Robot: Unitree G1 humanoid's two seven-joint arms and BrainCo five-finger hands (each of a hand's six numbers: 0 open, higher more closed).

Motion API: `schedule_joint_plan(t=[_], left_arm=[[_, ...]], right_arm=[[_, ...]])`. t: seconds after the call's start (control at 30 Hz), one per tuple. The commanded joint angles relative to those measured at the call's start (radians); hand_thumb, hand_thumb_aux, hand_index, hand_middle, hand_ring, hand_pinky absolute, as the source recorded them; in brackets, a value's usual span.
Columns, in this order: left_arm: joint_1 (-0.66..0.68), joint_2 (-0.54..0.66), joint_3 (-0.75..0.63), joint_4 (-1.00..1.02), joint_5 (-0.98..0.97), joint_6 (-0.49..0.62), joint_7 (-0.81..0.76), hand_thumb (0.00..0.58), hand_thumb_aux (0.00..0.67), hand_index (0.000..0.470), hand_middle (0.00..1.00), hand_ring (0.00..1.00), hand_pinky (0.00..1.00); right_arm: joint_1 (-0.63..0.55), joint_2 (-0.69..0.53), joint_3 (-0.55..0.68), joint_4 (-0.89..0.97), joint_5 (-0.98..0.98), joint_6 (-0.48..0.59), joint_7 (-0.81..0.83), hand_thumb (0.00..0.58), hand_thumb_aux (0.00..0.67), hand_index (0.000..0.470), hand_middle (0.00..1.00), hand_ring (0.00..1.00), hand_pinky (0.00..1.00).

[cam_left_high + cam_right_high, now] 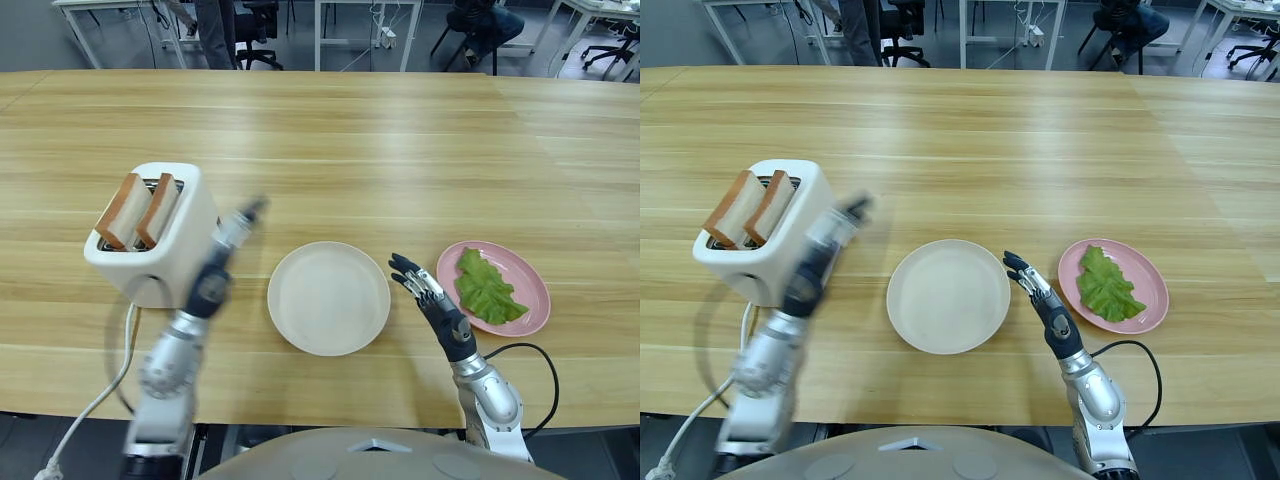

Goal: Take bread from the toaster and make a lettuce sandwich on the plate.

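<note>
Spanning the scene from side to side, a long table of pale, lengthwise-grained wooden planks is carrying everything. Behind its far edge, white-legged desks and black office chairs are standing on a grey floor.

Toward the table's near-left corner a white, round-cornered toaster is sitting, its smooth body looking like plastic. A pale cord is trailing from it over the near edge. Two slices of bread are standing upright in the slots, white-faced with brown crusts. Their long sides are running from the near edge toward the far edge and leaning slightly right.

At the middle of the near edge a round, cream, matte plate is lying bare. To its right, well apart from the toaster, a round pink plate is holding a crinkled green leaf of lettuce. The leaf's long axis is slanting from far-left to near-right.

The left hand is hanging just right of the toaster, between it and the cream plate. It is smeared by blur, so its grip cannot be told. The right hand is hovering between the two plates, dark fingers spread straight and holding nothing, pointing toward the far-left. A black cable is looping on the table beside the right arm.
</note>
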Motion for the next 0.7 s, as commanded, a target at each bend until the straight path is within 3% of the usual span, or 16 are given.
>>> schedule_joint_plan(t=[0.03,0.27,0.43,0.7], left_arm=[[-0.098,0.124,0.279,-0.102,0.07,0.246,0.086,0.0,0.0,0.0,0.0,0.0,0.0],[-0.12,0.243,0.352,-0.015,0.276,0.379,0.115,0.0,0.0,0.0,0.0,0.0,0.0],[-0.087,0.341,0.198,0.257,0.571,0.445,0.156,0.0,0.0,0.0,0.0,0.0,0.0],[-0.091,0.383,0.053,0.477,0.681,0.491,0.168,0.0,0.0,0.0,0.0,0.0,0.0]], right_arm=[[-0.001,0.022,-0.016,-0.006,-0.033,0.026,-0.044,0.0,0.0,0.0,0.0,0.0,0.0],[0.001,0.05,-0.004,-0.059,-0.058,0.059,-0.078,0.0,0.0,0.0,0.0,0.0,0.0],[0.003,0.053,-0.013,-0.084,-0.065,0.081,-0.096,0.0,0.0,0.0,0.0,0.0,0.0],[0.014,0.033,-0.035,-0.106,-0.056,0.097,-0.104,0.0,0.0,0.0,0.0,0.0,0.0]])
